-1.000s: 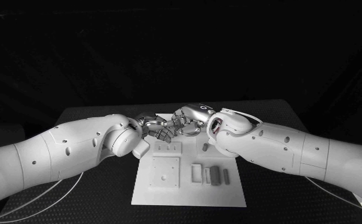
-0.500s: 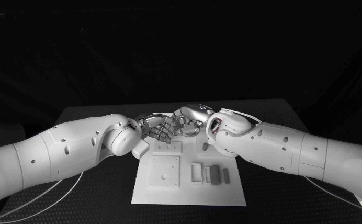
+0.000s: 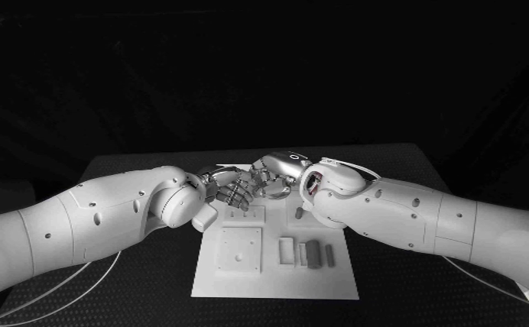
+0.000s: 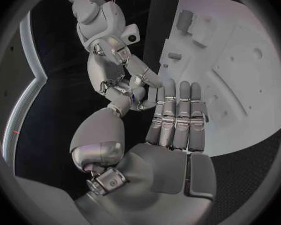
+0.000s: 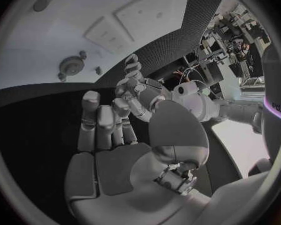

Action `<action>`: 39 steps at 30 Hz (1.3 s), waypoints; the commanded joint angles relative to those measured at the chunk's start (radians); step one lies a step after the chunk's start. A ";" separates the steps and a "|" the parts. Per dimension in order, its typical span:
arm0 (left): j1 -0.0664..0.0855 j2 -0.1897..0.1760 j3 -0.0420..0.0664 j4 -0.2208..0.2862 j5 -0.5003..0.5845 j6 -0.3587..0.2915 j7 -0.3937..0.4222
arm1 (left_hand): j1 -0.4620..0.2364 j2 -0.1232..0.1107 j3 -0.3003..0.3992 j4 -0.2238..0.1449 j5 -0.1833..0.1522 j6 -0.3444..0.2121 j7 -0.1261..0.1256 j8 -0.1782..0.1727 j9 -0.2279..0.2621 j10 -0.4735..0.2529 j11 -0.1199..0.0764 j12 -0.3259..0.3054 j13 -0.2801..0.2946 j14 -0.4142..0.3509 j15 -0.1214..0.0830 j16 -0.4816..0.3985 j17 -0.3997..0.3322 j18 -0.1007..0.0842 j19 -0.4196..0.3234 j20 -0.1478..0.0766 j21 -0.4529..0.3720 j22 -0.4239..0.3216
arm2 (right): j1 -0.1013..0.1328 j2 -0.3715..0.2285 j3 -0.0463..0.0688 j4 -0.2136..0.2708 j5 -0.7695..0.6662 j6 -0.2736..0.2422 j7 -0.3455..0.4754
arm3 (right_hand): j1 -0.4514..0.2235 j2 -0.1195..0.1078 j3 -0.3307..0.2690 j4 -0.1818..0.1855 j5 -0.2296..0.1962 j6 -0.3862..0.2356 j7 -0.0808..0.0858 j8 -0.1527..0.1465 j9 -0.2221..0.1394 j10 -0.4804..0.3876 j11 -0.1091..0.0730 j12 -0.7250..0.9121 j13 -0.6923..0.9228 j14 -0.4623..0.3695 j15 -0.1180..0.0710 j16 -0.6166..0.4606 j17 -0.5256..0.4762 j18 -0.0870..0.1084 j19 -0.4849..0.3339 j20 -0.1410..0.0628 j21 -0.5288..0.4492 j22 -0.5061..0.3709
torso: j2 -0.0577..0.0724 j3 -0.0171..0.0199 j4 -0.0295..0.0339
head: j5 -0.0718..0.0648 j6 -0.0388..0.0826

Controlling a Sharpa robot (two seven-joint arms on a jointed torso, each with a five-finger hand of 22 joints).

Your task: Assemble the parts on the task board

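My left hand [image 3: 226, 188] and right hand [image 3: 278, 173] meet, fingertips together, above the far end of the task board [image 3: 276, 281]. The left is part open; the right is closed, most likely on a small thing. Grey parts [image 3: 319, 254] lie at the board's near right.

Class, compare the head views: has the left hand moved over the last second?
No. The left hand has stayed near the far edge of the task board, close against the right hand.

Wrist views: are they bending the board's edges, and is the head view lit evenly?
Left wrist view: fisheye curves the task board edges behind the left hand. Right wrist view: same bending beyond the right hand. Head view: board and arms bright, background black.
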 commanded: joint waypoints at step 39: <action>0.003 -0.001 0.005 0.000 -0.002 0.052 0.027 | 0.130 0.099 0.030 -0.021 -0.064 0.079 -0.046 0.041 -0.030 0.089 -0.034 -0.013 0.000 0.046 -0.017 -0.003 0.033 -0.015 0.030 -0.015 -0.002 0.038 | -0.008 -0.007 -0.004 -0.027 0.113 -0.028 0.034 | -0.060 -0.099 -0.022 0.028 0.000 0.074 0.055 -0.104 -0.039 -0.061 0.044 -0.038 -0.010 -0.065 0.034 -0.023 -0.043 0.014 -0.027 0.012 -0.019 0.009 | 0.000 0.0009 -0.0005 | 0.000 -0.008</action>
